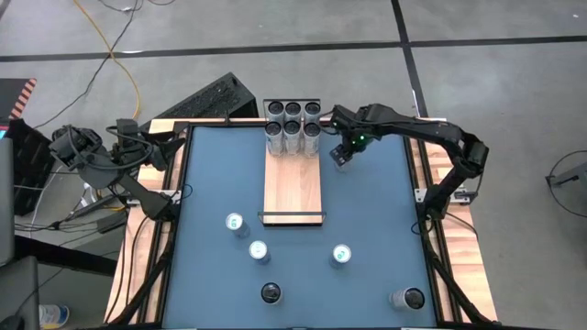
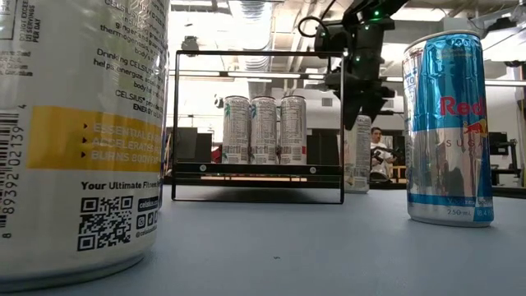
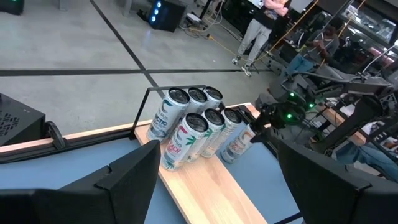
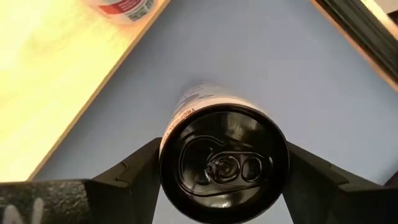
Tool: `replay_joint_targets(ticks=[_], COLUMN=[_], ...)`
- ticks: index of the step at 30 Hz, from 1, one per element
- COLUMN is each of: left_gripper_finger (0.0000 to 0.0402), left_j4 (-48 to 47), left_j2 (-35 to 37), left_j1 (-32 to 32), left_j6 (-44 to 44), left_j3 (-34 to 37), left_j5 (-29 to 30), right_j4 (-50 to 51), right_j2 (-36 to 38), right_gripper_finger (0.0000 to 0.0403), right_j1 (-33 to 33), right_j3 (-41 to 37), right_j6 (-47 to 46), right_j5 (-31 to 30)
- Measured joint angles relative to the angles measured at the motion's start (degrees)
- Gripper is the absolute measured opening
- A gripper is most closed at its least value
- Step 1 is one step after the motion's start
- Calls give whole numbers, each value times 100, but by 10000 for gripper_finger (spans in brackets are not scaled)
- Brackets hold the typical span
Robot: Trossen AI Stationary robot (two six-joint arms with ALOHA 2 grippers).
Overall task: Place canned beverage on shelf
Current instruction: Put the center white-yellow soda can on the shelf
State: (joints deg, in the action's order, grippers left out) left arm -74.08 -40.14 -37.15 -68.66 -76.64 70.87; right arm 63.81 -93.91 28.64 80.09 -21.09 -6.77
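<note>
The shelf, a light-wood board with black rails, lies in the middle of the blue table. Several tall cans stand on its far end. Just off the board's right edge, a tall can with a black top stands upright on the table. My right gripper is over it, pointing down and shut on it. In the low view this can shows below the gripper. My left gripper waits open and holding nothing above the table's far left corner. My right gripper pinches the black-topped can between its two fingers, which meet opposite sides of its wall just below the rim. They come from above, pointing down. The can is upright, and its bottom seems to rest on the table.
Loose cans stand on the near half of the table. The board's near half is bare wood behind its near rail. A person sits in the room beyond the table.
</note>
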Motion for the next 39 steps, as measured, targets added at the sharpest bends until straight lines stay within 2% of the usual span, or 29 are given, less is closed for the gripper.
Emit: replay_joint_targets(ticks=[3, 6, 10, 15, 23, 27, 29, 33, 39], left_gripper_finger=[309, 309, 309, 309, 309, 309, 309, 309, 309], left_j4=[-26, -33, -33, -31, -61, -62, -63, -100, -105], left_j2=[0, 0, 0, 0, 2, 2, 2, 2, 2], left_j1=[1, 0, 0, 1, 0, 0, 1, 0, 2], left_j6=[0, 1, 0, -4, -11, -11, -11, -13, -15], left_j3=[0, 0, 1, 1, 2, 2, 2, 0, 2], left_j5=[0, 1, -83, -142, -134, -133, -132, -118, -118], right_j4=[2, -155, -282, 136, -85, -127, -168, -159, -351], right_j2=[0, 1, 47, 46, 15, 15, 13, 11, 11], right_gripper_finger=[275, 275, 276, 276, 283, 315, 337, 368, 371], right_j1=[171, 269, 249, 260, 110, 2, -71, -190, -332], right_j3=[0, -3, -11, -11, -2, -2, -2, -2, -2], right_j6=[73, 532, 1307, 2280, 2420, 2758, 2948, 3609, 4721], right_j5=[508, 940, 1072, 1290, 1267, 1263, 1063, 732, 665])
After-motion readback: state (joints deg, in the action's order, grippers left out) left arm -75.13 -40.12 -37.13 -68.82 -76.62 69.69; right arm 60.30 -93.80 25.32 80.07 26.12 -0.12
